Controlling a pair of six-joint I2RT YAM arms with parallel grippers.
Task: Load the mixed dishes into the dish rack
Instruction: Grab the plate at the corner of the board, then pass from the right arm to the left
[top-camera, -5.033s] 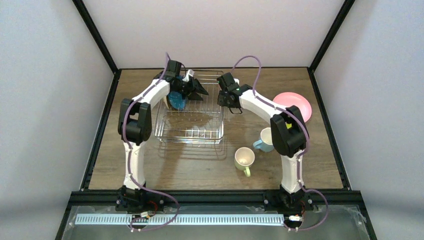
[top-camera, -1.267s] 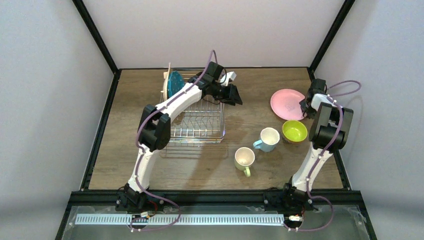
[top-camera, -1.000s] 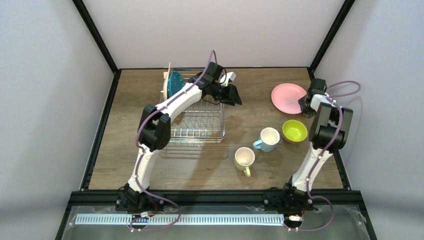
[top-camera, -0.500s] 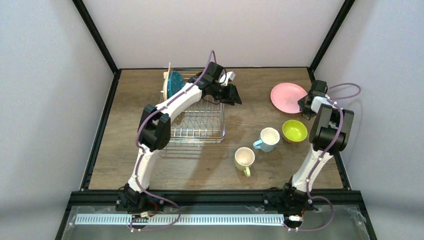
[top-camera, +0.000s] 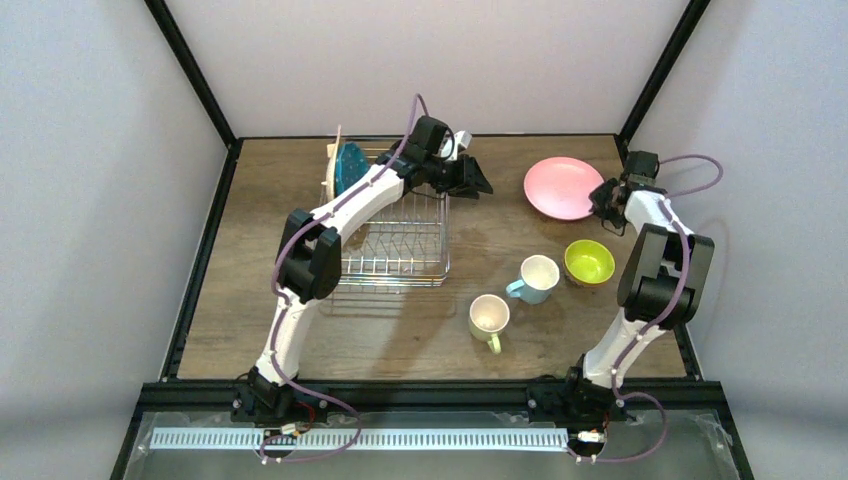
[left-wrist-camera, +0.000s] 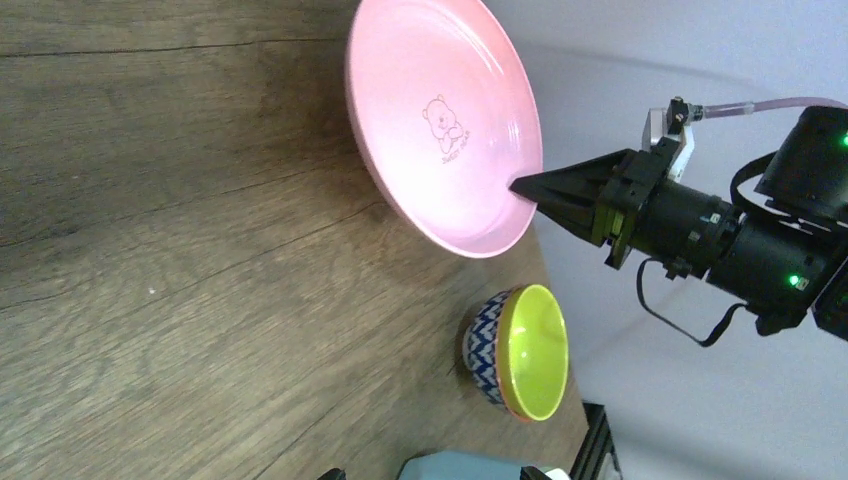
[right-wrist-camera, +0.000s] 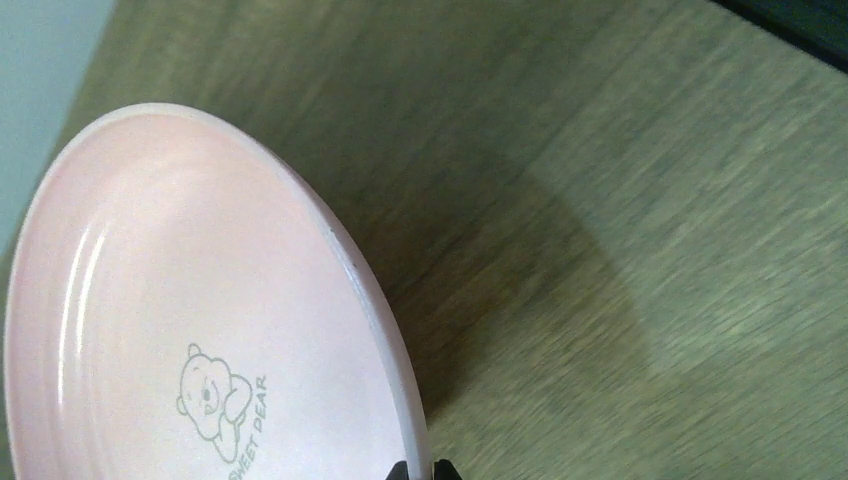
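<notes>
One plate has just changed place. A second ago the pink plate (top-camera: 562, 187) lay further right on the table (top-camera: 300, 330); now it sits tilted and shifted left toward the rack (top-camera: 446, 240), with its shadow showing beneath it on the wood. Your right gripper (top-camera: 603, 195) has narrowed to a pinch on the plate's right rim, so I judge the grasp made and the carry begun.

The plate hangs just left of that gripper, face up, between it and your left gripper (top-camera: 470, 180). The left gripper hovers wide and empty at the rack's far right corner, pointed at the plate.

A teal plate (top-camera: 348, 168) and a tan plate (top-camera: 331, 165) stand on edge at the rack's far left. The bowl (top-camera: 589, 262), blue mug (top-camera: 538, 278) and yellow-green mug (top-camera: 489, 318) wait on the table.
</notes>
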